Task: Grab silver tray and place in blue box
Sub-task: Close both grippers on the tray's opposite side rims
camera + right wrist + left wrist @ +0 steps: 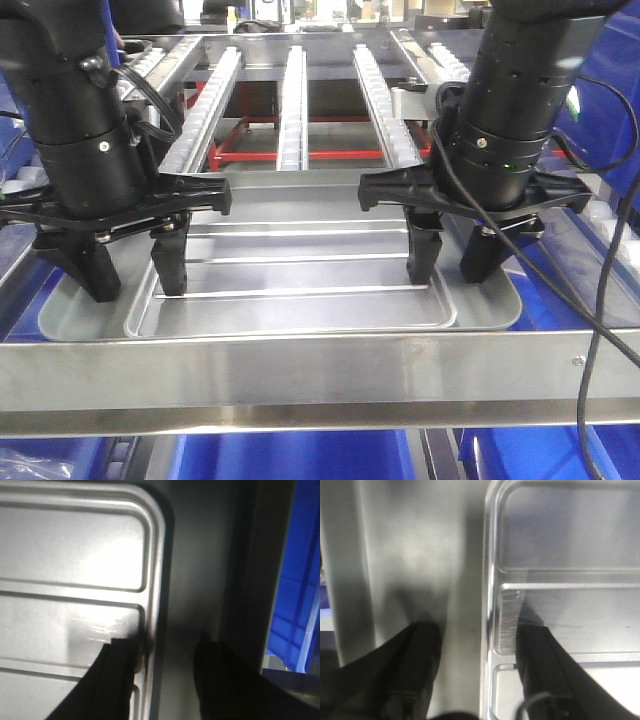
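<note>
The silver tray [300, 275] lies flat on a steel shelf, and its two long ridges show between the arms. My left gripper [130, 278] is open astride the tray's left rim [488, 605], with one finger [540, 665] inside the tray and the other [417, 665] on the shelf outside. My right gripper [457, 265] is open astride the right rim [156, 580], with one finger [120, 675] inside and the other [220, 675] outside. Part of the blue box [300, 455] shows below the shelf's front rail.
A raised steel front rail [300, 375] runs across in front of the tray. Behind the tray, roller tracks [292, 100] slope away over a red frame [260, 155]. More blue crate plastic [295, 580] lies past the shelf's right edge. A black cable [600, 330] hangs at the right.
</note>
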Action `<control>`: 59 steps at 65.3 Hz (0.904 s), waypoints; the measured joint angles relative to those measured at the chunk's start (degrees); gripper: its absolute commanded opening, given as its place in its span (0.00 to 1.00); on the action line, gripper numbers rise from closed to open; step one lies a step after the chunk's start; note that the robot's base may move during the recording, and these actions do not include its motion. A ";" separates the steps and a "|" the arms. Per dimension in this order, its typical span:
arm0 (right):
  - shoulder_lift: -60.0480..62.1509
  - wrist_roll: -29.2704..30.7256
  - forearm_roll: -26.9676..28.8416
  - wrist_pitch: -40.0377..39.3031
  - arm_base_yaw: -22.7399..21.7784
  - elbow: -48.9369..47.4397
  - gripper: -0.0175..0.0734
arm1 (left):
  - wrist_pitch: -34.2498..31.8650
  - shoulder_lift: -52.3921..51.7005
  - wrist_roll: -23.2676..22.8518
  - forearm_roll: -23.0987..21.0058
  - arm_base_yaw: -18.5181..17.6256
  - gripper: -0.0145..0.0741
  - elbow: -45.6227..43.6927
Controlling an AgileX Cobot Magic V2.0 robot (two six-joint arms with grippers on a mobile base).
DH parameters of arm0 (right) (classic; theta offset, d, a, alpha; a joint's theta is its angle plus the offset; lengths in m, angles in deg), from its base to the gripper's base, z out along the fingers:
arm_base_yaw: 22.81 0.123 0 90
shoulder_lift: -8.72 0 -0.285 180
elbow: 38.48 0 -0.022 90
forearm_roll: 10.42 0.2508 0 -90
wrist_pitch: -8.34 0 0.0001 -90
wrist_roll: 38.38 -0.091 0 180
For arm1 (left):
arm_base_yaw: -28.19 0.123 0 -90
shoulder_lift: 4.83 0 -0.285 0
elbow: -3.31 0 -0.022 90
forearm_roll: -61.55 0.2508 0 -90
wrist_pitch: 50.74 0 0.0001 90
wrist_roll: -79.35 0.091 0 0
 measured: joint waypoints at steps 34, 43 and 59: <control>-1.04 0.00 0.00 -0.08 0.00 -0.15 0.57 | 0.00 0.00 0.02 0.00 0.00 0.46 0.00; -1.04 0.00 0.00 -0.08 0.00 -0.26 0.57 | 0.00 0.00 0.12 0.00 0.00 0.46 0.00; -1.13 0.00 0.00 -0.08 0.00 -0.26 0.57 | 0.00 0.00 0.12 0.00 0.00 0.46 0.00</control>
